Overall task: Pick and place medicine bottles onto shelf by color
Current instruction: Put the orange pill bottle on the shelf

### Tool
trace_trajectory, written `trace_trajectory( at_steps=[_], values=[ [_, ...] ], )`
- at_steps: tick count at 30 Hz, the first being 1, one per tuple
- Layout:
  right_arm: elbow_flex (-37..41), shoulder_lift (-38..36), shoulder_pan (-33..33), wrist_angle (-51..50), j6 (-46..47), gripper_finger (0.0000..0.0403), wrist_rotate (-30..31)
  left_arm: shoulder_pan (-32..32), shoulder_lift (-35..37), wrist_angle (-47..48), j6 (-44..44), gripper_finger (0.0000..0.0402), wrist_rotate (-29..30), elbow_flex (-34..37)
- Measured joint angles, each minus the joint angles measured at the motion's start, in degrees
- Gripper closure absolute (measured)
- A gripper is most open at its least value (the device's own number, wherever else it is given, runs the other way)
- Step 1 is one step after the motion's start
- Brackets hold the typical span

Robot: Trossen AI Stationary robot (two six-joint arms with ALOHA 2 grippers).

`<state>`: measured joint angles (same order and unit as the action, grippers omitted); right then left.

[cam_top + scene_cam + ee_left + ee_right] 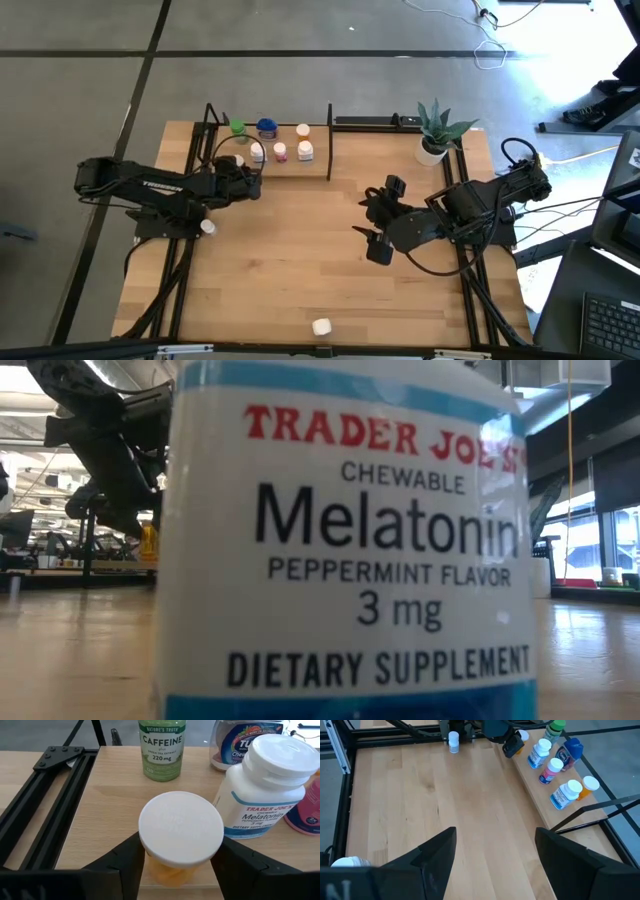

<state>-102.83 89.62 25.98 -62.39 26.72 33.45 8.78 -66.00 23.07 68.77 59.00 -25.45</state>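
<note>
- The left gripper (pixel 175 865) sits over the left end of the shelf (pixel 315 168), its fingers (pixel 125 862) pinching an orange bottle with a white cap (pixel 180 832).
- On the shelf stand a green caffeine bottle (pixel 161 747), a blue bottle (pixel 266 128) and a Melatonin bottle (pixel 262 795).
- The right gripper (pixel 495 855) hangs spread and empty over the table's right half.
- One white bottle (pixel 321 327) stands at the table's near edge.

Robotics lab or open workshop floor: wooden table (pixel 330 270) fitted with black metal framing, standing on bare grey concrete floor (pixel 300 90) crossed by loose cables (pixel 490 50). Laptop keyboard (pixel 612 325) alongside; large windows (pixel 600 540) and long workbenches (pixel 80 568) behind.
</note>
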Motion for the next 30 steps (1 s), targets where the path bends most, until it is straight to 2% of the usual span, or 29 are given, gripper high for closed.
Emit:
trace_trajectory(
  at_steps=[12, 30],
  values=[
    [0.00, 0.00, 0.00, 0.00, -0.07, 0.0130, 1.34, -0.02, 0.00, 0.02, -3.49, 0.0145, 0.09, -0.02],
    [0.00, 0.00, 0.00, -0.06, -0.22, 0.0130, 1.46, -0.09, 6.43, 0.04, -11.15, 0.0141, 2.25, -0.02]
  ],
)
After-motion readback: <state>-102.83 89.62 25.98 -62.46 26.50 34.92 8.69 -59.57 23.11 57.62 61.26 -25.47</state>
